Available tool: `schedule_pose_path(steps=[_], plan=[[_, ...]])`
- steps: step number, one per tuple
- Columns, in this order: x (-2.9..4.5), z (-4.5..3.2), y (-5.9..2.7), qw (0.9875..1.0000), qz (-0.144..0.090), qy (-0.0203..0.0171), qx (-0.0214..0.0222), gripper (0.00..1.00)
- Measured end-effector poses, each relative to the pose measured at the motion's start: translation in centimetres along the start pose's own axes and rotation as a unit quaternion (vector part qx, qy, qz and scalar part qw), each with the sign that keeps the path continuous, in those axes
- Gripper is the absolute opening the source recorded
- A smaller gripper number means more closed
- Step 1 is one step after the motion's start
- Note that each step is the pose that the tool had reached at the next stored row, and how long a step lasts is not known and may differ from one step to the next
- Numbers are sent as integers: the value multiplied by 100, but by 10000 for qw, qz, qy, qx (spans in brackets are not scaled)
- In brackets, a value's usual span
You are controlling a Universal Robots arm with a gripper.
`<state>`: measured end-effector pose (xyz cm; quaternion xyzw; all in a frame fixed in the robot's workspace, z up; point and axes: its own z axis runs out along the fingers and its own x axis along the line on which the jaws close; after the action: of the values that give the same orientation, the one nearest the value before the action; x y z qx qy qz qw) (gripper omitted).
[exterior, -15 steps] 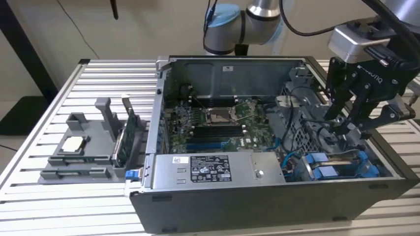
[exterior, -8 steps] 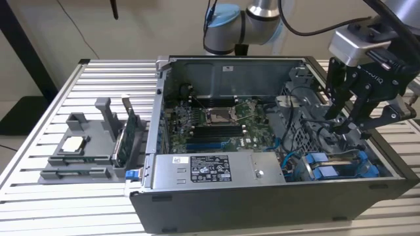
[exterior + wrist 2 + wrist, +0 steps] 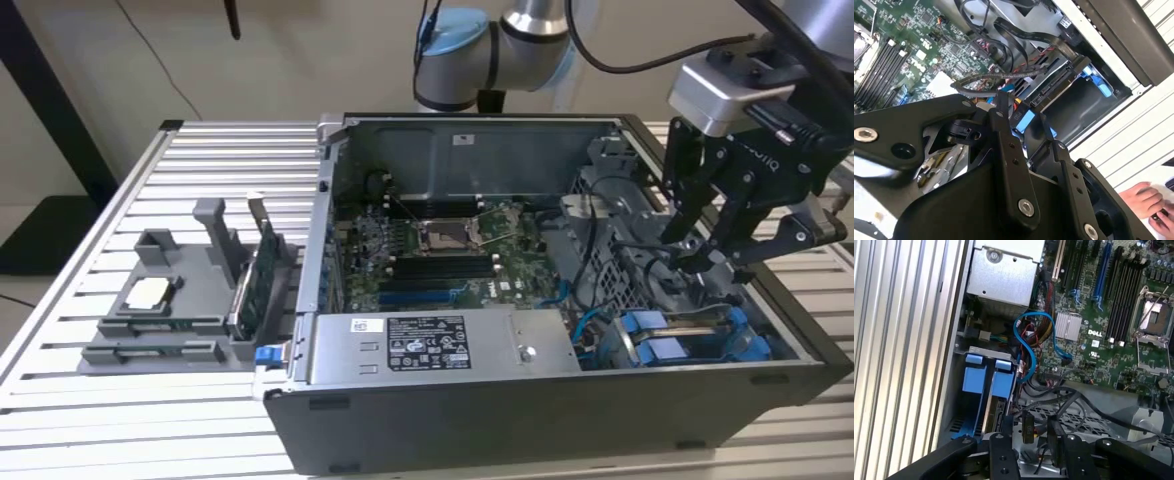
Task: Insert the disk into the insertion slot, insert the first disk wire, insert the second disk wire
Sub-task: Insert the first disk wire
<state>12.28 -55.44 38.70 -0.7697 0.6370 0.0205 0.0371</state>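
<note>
**Disk appears seated; gripper poised over the wires**

In the first wrist view the disk (image 3: 996,407), in its blue carrier, stands on edge inside the insertion slot (image 3: 986,351) at a corner of the open computer case (image 3: 534,420). It looks fully home, so the insertion step is judged done. Whether either disk wire is plugged in cannot be told.

The gripper (image 3: 1041,421) hovers just beside the slot, its fingers spread with a black cable plug between them. It hangs over a tangle of black wires (image 3: 1074,400). A blue cable (image 3: 1021,347) loops nearby towards the motherboard (image 3: 1114,340).

The work in hand is judged to be the first wire. That calls for a firm pinch on the plug itself, not the cord, and a square line-up with the disk's port.
</note>
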Motion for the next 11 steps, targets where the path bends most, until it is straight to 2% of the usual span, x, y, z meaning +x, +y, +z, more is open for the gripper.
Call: schedule_pose_path(steps=[3,5,7,8,11], plan=[[0,2,0,10000,-1,1,7,41],[0,2,0,10000,-1,1,8,32],[0,2,0,10000,-1,1,9,32],[0,2,0,10000,-1,1,9,25],[0,3,0,10000,-1,2,14,25]])
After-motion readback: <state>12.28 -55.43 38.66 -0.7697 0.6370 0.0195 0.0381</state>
